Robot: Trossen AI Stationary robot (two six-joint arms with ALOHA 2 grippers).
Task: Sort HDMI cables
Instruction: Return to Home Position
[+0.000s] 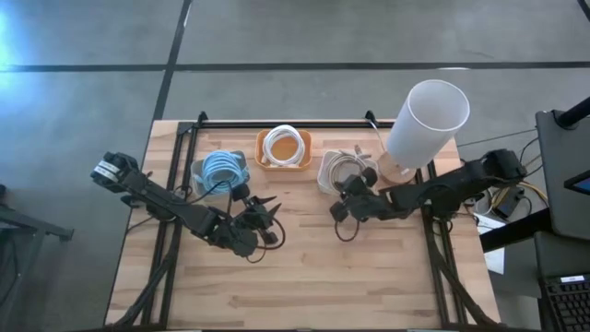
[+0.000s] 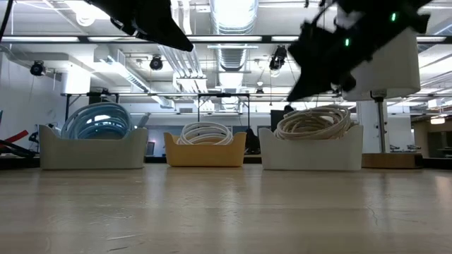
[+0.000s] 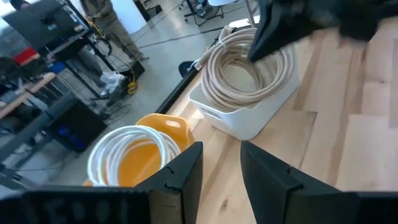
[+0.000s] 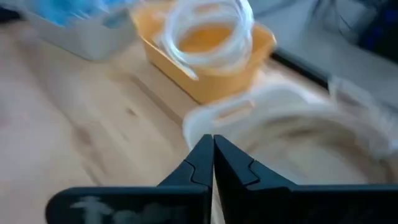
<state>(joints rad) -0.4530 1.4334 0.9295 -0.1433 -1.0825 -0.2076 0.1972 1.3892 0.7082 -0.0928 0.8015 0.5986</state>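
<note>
The setting is an open-plan robotics lab. A wooden workbench (image 1: 304, 267) stands on a polished concrete floor (image 1: 304, 37). Exposed ceiling ducts (image 2: 233, 53) and strip lights (image 2: 233, 10) run overhead. A keyboard (image 1: 566, 304) sits at 4 o'clock from the bench.

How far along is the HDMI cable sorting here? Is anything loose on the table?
Done: light blue coils sit in the grey bin, white coils in the orange bin, beige coils in the white bin. No loose coil shows on the table.
In hand: nothing. The left gripper is open and the right gripper is shut, both empty.
Left: probably only pulling the arms back.
</note>
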